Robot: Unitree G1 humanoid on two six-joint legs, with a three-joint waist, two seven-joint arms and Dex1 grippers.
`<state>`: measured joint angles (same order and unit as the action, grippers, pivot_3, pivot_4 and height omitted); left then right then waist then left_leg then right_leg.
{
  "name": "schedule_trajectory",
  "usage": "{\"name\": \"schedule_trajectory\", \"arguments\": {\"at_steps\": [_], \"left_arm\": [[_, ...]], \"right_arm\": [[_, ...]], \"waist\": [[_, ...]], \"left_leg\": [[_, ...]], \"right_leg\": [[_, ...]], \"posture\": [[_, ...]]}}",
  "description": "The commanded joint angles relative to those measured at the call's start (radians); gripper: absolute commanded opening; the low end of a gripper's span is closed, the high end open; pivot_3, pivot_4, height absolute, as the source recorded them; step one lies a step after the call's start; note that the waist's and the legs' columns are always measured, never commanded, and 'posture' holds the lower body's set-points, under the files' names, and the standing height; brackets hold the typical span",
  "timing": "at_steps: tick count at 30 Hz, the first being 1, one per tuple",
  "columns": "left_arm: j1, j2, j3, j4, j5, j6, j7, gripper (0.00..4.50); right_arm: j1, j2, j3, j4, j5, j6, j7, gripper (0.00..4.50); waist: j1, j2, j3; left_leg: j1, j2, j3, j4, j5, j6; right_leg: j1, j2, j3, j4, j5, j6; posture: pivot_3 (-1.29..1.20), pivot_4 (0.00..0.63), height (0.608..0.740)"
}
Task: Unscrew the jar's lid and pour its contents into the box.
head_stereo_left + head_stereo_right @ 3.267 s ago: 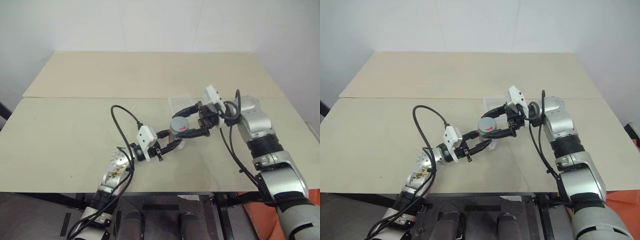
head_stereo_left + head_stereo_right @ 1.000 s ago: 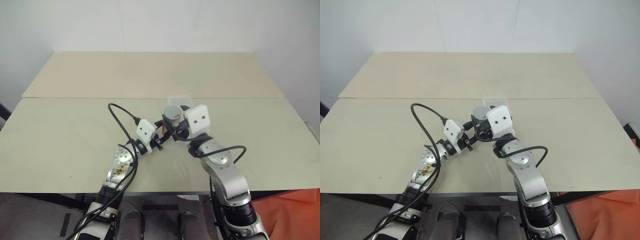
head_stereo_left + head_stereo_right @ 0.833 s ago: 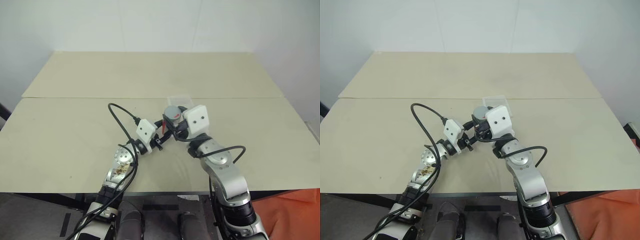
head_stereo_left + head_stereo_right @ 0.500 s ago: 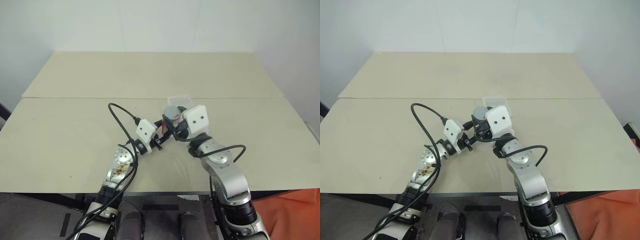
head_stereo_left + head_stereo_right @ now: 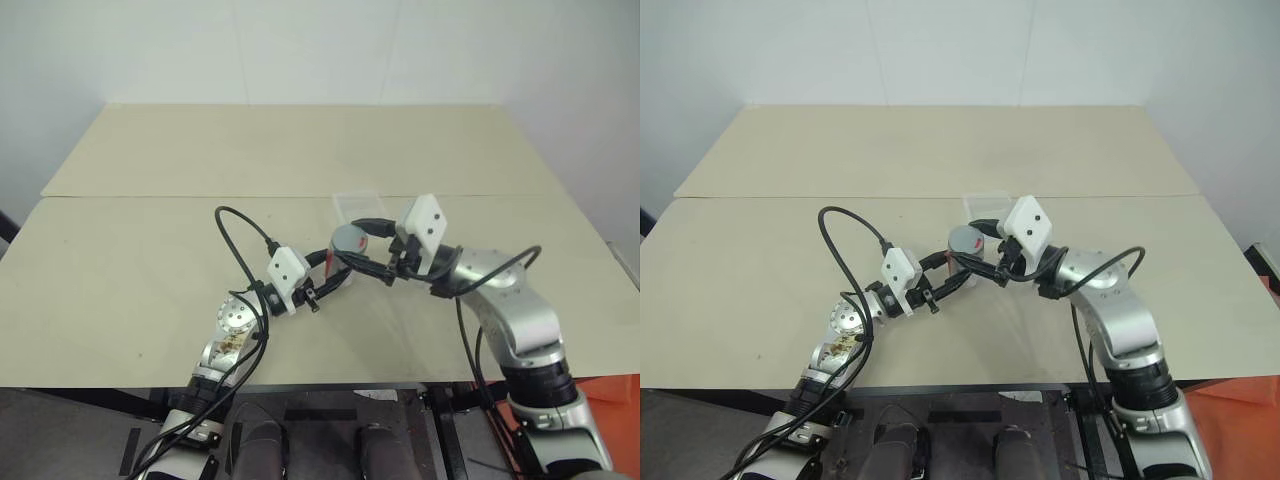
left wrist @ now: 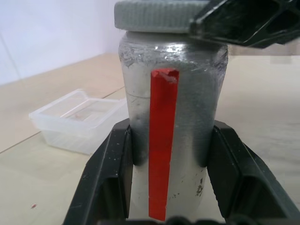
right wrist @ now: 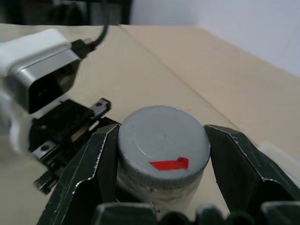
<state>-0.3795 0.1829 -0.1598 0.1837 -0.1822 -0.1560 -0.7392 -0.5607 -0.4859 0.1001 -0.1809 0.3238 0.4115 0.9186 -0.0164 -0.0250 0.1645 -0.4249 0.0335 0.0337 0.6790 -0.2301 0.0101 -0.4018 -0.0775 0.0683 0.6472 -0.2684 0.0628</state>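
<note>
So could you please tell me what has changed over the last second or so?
The right hand, shut on the lid, has swung round with its arm from close in front of the robot out to the right, twisting at the lid. The left hand still clamps the upright jar; the box sits unmoved behind.

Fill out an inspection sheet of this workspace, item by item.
Surface: beige table of two boards, bare.
Jar: upright, lid on, off the table.
Box: behind the jar, on the table.
Clutter: nothing seen.
Left hand: shut on the jar's body.
Right hand: shut on the lid.
Cables: black cable looping above the left arm; another by the right forearm.
Surroundings: white wall.
</note>
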Motion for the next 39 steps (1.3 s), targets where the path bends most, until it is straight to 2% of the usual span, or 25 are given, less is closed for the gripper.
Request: {"name": "schedule_trajectory", "arguments": {"at_steps": [1,8,12,20,23,24,28,33,39], "left_arm": [[-0.016,-0.011,0.001,-0.036,-0.013,-0.017,-0.001,1.89],[-0.009,-0.008,-0.009,-0.048,-0.011,-0.016,-0.008,1.89],[-0.002,-0.007,-0.009,-0.057,-0.015,-0.011,-0.01,1.89],[0.008,-0.014,-0.014,-0.068,-0.013,-0.005,-0.003,1.89],[0.008,-0.018,-0.006,-0.069,-0.017,0.001,0.01,1.89],[0.008,-0.018,-0.005,-0.069,-0.016,0.001,0.011,1.89],[0.016,-0.017,-0.009,-0.069,-0.008,-0.002,0.016,1.89],[0.026,-0.018,-0.015,-0.069,-0.005,0.0,0.021,1.89],[0.023,-0.019,-0.02,-0.064,-0.006,0.002,0.02,1.89]], "right_arm": [[-0.123,-0.005,0.062,0.166,0.05,-0.124,0.274,2.79],[-0.335,0.03,0.091,0.557,0.007,-0.292,0.545,2.79],[-0.432,0.039,0.107,0.726,0.016,-0.329,0.68,2.79],[-0.509,0.038,0.18,0.885,0.058,-0.422,0.696,2.79],[-0.524,0.067,0.135,0.928,0.042,-0.421,0.692,2.79],[-0.527,0.074,0.119,0.934,0.035,-0.428,0.684,3.13],[-0.5,0.059,0.068,0.865,0.084,-0.399,0.693,4.42],[-0.373,0.001,-0.002,0.62,0.165,-0.309,0.67,4.47],[-0.21,-0.035,-0.081,0.324,0.18,-0.204,0.449,4.47]], "waist": [[-0.003,0.0,0.0],[0.002,0.0,0.0],[0.004,0.0,0.0],[0.003,0.0,0.0],[0.003,0.0,0.0],[0.003,0.0,0.0],[0.003,0.0,0.0],[0.016,0.0,0.0],[0.015,0.0,0.0]], "left_leg": [[0.0,0.0,0.0,0.0,0.0,0.0],[0.0,0.0,0.004,0.0,0.0,0.0],[0.0,0.0,0.004,0.0,0.0,0.0],[0.0,0.0,0.003,0.0,0.0,0.0],[0.0,0.0,0.003,0.0,0.0,0.0],[0.0,0.0,0.003,0.0,0.0,0.0],[0.0,0.0,0.002,0.0,0.0,0.0],[-0.001,0.0,0.0,0.0,0.0,0.0],[-0.001,0.0,-0.002,0.0,0.0,0.0]], "right_leg": [[0.0,0.0,0.0,0.0,0.0,0.0],[0.0,0.0,0.0,0.0,0.0,0.0],[0.0,0.0,0.0,0.0,0.0,0.0],[-0.001,-0.001,0.0,0.001,0.0,0.0],[-0.001,-0.001,0.0,0.001,0.0,0.0],[-0.001,-0.001,0.0,0.001,0.0,0.0],[-0.001,-0.001,0.0,0.002,0.0,0.0],[-0.001,-0.001,-0.001,0.002,0.0,0.0],[-0.001,-0.001,-0.001,0.001,0.0,0.0]], "posture": [[0.0,0.15,0.74],[0.0,0.15,0.74],[0.0,0.15,0.74],[0.0,0.15,0.74],[0.0,0.15,0.74],[0.0,0.15,0.74],[0.0,0.15,0.74],[0.0,0.15,0.74],[0.0,0.15,0.74]]}}
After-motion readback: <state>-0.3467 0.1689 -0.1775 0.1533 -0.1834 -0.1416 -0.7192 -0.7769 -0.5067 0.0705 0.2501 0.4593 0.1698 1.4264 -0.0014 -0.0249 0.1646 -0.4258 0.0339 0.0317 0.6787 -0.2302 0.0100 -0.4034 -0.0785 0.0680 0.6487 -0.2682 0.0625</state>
